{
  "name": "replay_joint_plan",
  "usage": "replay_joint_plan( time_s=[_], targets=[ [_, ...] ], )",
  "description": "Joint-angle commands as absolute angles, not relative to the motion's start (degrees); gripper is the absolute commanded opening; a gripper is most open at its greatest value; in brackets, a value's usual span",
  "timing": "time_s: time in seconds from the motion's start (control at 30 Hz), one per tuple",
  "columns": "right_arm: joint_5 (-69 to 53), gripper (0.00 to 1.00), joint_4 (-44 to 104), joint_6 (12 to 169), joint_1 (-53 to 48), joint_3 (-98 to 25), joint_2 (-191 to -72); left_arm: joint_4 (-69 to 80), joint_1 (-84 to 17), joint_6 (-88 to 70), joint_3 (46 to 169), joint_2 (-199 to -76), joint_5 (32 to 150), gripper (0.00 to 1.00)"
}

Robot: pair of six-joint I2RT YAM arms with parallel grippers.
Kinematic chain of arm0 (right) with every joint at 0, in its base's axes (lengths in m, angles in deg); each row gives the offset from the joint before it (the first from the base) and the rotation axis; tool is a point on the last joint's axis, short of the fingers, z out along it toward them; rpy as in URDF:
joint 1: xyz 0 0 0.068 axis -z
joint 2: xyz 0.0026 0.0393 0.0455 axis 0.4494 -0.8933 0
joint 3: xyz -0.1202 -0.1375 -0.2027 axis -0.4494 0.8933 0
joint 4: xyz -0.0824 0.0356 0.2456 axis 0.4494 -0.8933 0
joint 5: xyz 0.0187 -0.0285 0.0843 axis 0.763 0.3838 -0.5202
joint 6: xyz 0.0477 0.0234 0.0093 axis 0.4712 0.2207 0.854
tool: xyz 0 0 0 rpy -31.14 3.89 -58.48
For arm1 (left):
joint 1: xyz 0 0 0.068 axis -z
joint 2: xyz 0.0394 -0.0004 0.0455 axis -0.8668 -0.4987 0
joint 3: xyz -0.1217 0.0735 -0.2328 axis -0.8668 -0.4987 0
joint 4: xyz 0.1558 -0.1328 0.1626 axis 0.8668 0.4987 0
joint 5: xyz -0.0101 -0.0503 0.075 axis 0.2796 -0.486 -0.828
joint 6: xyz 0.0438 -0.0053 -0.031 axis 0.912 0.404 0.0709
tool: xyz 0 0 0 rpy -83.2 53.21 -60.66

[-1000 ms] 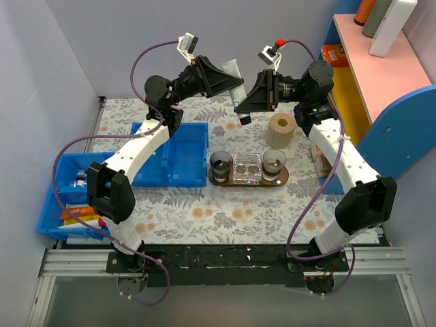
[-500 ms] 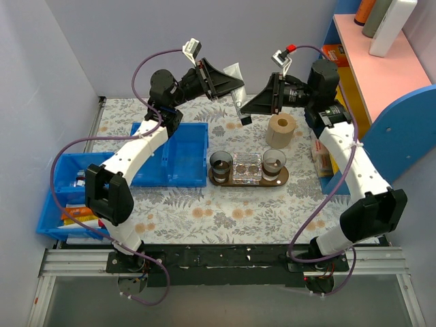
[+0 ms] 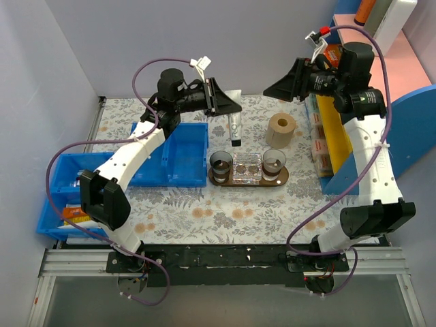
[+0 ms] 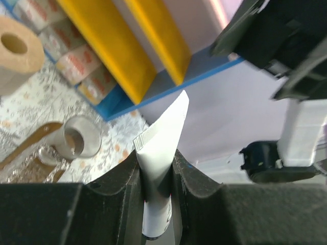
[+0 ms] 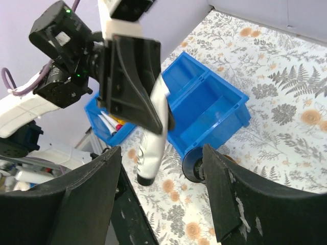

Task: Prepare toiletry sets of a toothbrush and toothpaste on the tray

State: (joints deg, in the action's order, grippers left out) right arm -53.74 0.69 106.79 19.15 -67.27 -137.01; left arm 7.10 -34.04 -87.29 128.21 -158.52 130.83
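Left gripper (image 4: 156,168) clamps white dark-capped tube (image 3: 236,128), upper centre; right gripper (image 3: 271,88) gapes empty; next, lower onto dark wooden tray (image 3: 283,176).

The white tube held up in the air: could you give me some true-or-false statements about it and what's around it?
1. The left claw grips the white tube. True.
2. The right claw holds the tube too. False: it is open, empty and apart from the tube.
3. The tray carries two dark cups with a clear box between them. True.
4. The tube hangs cap up. False: its dark cap points down.
5. The paper roll lies in a blue bin. False: it stands on the table behind the tray.
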Motion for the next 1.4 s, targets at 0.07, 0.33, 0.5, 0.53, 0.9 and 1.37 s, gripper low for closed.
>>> replay_joint_plan(
  time_s=[0.07,0.33,0.5,0.53,0.9,1.37],
  targets=[
    [-49.97,0.71,-13.40,96.36,13.27,-75.41,-141.48,22.48,-28.98,-74.46,132.70,-155.66,133.10,0.00],
    [-45.83,0.61,-19.13,92.22,7.55,-75.59,-143.77,23.98,-27.13,-73.05,134.02,-155.84,132.75,0.00],
    [-47.85,0.52,-16.76,93.97,7.46,-73.92,-143.06,24.68,-26.77,-72.44,133.59,-154.87,131.52,0.00],
    [-48.38,0.49,-16.32,94.24,7.46,-73.74,-143.15,24.86,-26.77,-72.35,133.67,-154.70,131.26,0.00],
    [-51.54,0.17,-12.98,96.70,7.46,-69.87,-142.01,24.95,-26.16,-71.65,133.06,-153.55,130.11,0.00],
    [-49.88,0.01,-7.17,98.37,10.00,-66.44,-139.20,25.38,-28.52,-71.99,129.37,-149.86,124.57,0.93]
  ],
)
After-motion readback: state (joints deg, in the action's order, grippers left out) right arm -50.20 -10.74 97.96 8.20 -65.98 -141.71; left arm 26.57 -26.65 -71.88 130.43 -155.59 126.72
